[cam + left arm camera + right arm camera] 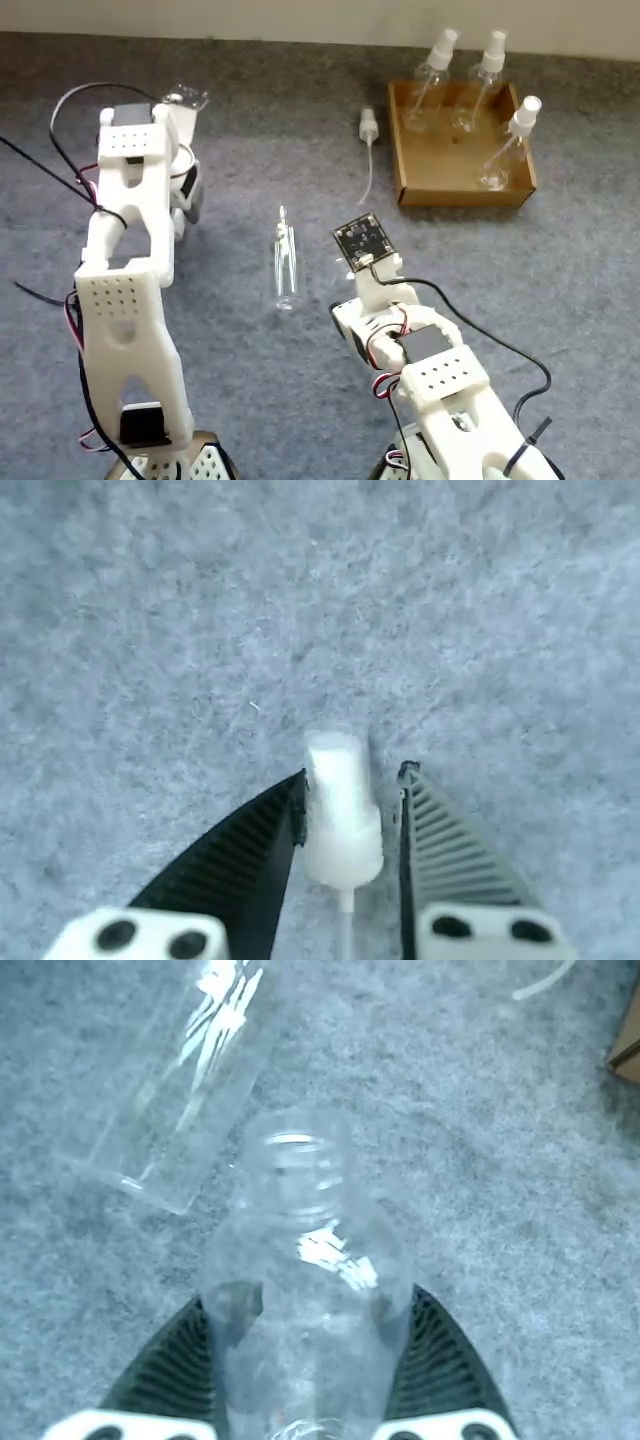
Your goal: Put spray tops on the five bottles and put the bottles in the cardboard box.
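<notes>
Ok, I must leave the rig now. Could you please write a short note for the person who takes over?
The left hand is part open, with a spray top between its fingers.
The right hand is shut on an open bottle that has no top.
On the table: a second bottle lies on its side, also without a top, and a loose spray top lies beside the box.
Done: three bottles with tops are in the box.
Left: fit tops on the other two bottles and box both.
</notes>
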